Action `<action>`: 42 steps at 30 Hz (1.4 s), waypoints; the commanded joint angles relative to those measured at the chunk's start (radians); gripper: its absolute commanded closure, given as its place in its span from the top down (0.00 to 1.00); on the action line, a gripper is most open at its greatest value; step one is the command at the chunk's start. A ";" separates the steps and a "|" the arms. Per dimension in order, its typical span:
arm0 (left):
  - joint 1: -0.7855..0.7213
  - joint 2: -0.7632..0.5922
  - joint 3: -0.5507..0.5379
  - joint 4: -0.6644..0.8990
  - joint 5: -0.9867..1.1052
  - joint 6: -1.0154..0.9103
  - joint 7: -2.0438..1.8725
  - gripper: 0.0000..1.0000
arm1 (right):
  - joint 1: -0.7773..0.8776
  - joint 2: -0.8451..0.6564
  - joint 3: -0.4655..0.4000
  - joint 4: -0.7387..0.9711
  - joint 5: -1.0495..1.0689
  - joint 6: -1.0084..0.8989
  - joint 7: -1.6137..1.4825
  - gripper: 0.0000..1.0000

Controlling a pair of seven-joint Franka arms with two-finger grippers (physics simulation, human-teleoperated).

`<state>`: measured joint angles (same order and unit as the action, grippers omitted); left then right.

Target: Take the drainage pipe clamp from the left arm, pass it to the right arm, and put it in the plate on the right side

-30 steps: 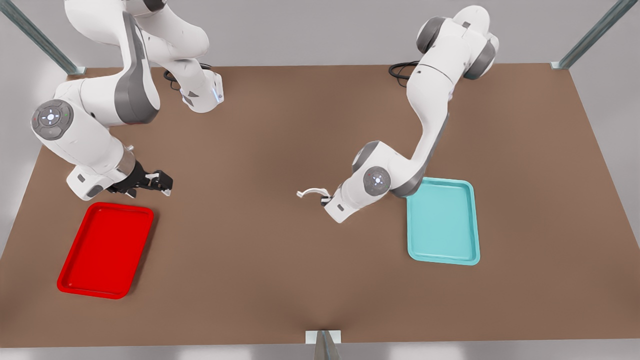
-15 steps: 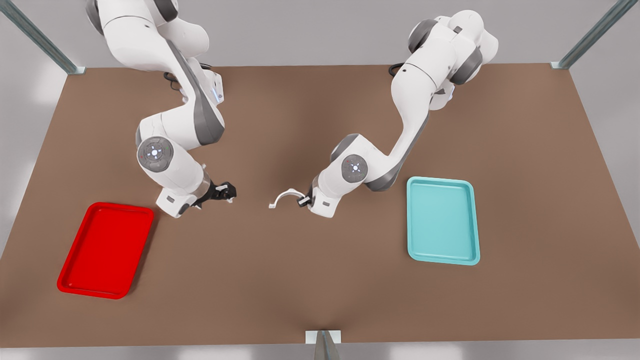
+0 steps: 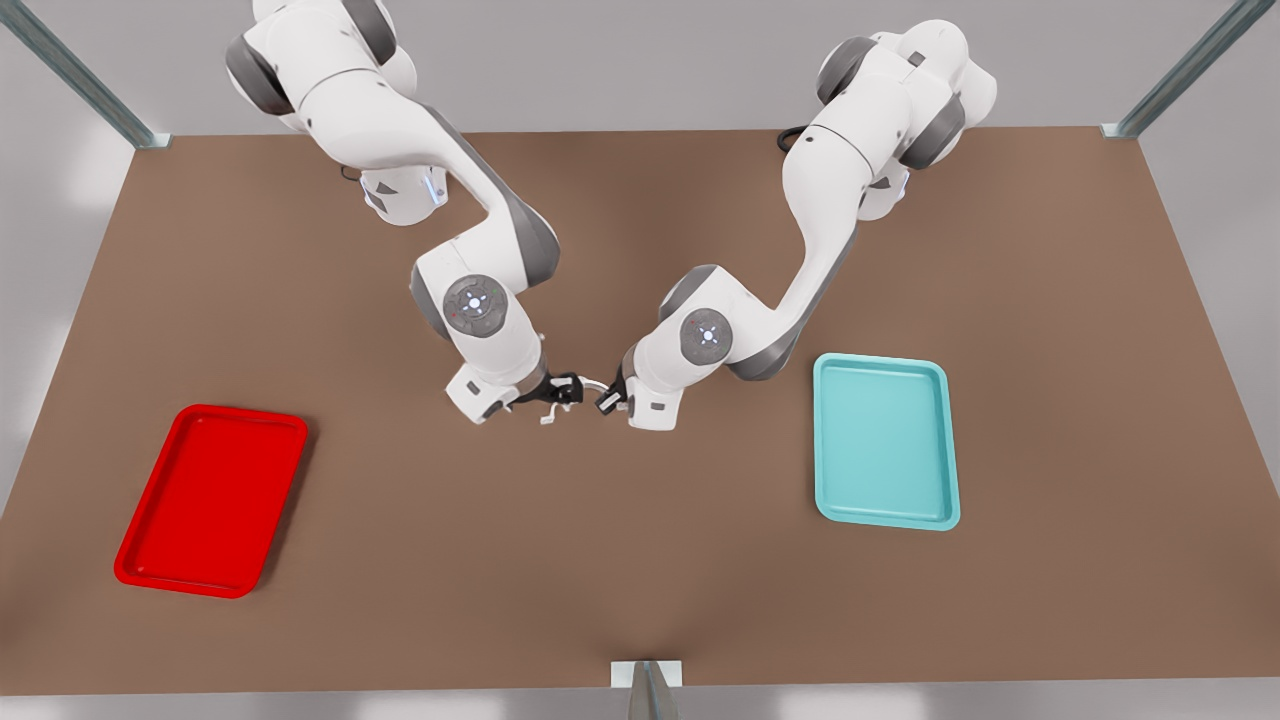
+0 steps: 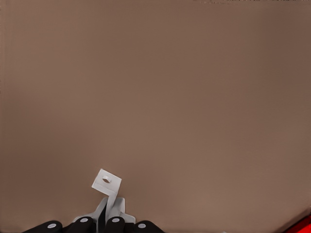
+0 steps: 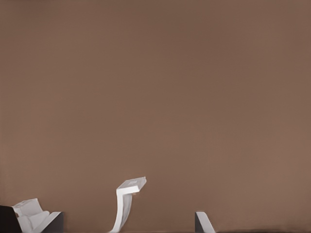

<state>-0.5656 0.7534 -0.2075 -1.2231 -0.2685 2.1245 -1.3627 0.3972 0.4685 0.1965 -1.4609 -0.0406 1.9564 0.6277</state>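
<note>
Above the table's (image 3: 640, 560) middle, the left gripper (image 3: 606, 399) pinches one end of the clamp (image 4: 107, 182) while the right gripper (image 3: 562, 392), fingers spread, seems to straddle its other end; a release before those fingers shut would drop it, well short of the red plate (image 3: 150, 572).

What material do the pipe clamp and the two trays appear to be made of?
Pipe clamp: probably white matte plastic; a thin, curved strap with a holed tab. Red tray and teal tray: likely moulded plastic; uniform colour, rounded corners, a soft sheen.

White drainage pipe clamp (image 5: 127, 201) above brown table (image 5: 155, 87).
</note>
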 commanded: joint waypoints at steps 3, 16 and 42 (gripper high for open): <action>0.003 -0.002 -0.001 0.001 -0.008 -0.003 -0.153 0.21 | 0.012 0.032 0.012 -0.006 -0.002 0.006 0.494 1.00; 0.004 -0.008 -0.001 0.001 -0.009 -0.012 -0.153 0.21 | 0.038 0.058 0.014 -0.039 -0.002 0.032 0.546 0.21; 0.527 -0.517 0.163 -0.116 0.328 -0.564 1.407 1.00 | -0.739 -0.047 0.164 -0.269 -0.042 0.042 -0.403 0.21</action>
<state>-0.0280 0.2565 -0.0580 -1.3264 0.0346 1.6422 -0.7815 -0.3099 0.4152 0.3618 -1.7297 -0.0758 1.9831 0.7813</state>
